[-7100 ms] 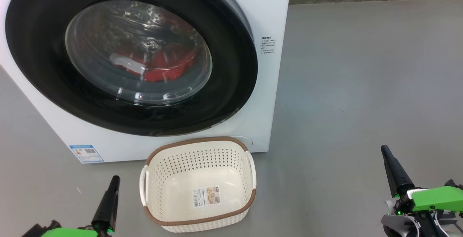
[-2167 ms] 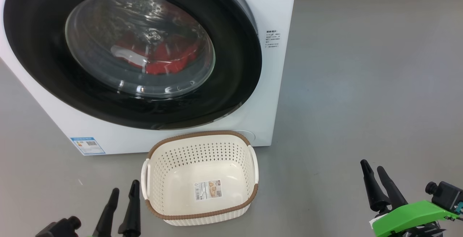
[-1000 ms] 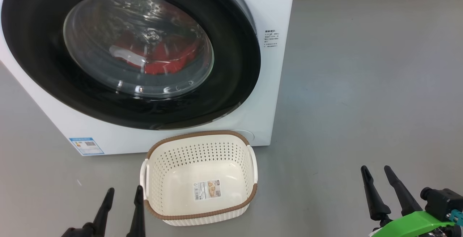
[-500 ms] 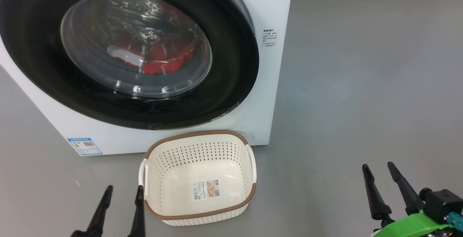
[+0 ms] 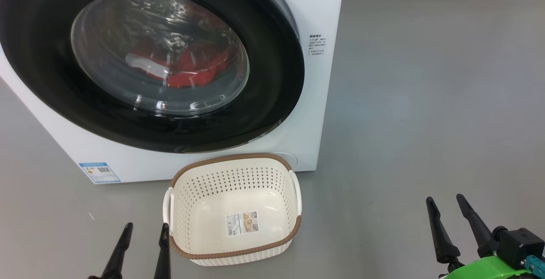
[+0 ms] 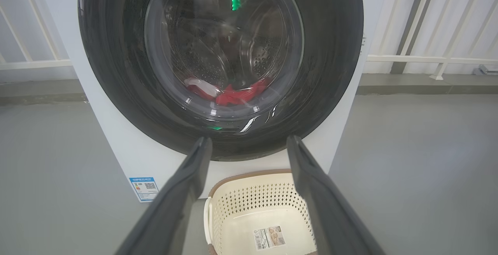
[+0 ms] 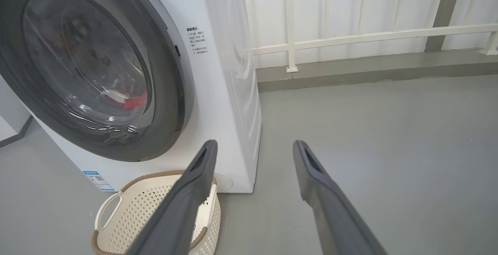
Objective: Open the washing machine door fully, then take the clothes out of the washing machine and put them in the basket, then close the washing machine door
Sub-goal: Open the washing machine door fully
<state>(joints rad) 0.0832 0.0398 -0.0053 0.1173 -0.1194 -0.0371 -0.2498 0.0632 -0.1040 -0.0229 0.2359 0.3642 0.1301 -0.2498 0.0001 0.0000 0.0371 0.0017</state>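
Sensibly, the cream perforated plastic basket [image 5: 232, 172] sits lower centre, ready under the shut glossy black round door [image 5: 272, 79] — red clothes [image 5: 191, 70] behind its glass, upper left; left fingers [image 5: 162, 251] and right fingers [image 5: 440, 232] spread, empty.

The white front-loading washing machine [image 5: 323, 100] stands on the grey floor [image 5: 425, 100], with a small blue label [image 5: 99, 172] at its lower left corner. Its round door [image 5: 272, 79], a wide glossy black ring around bulging clear glass, lies closed. Behind the glass, red clothes [image 5: 191, 72] with a white patch lie low inside. The cream, brown-rimmed, perforated basket [image 5: 238, 181] sits upright and empty just before the machine.
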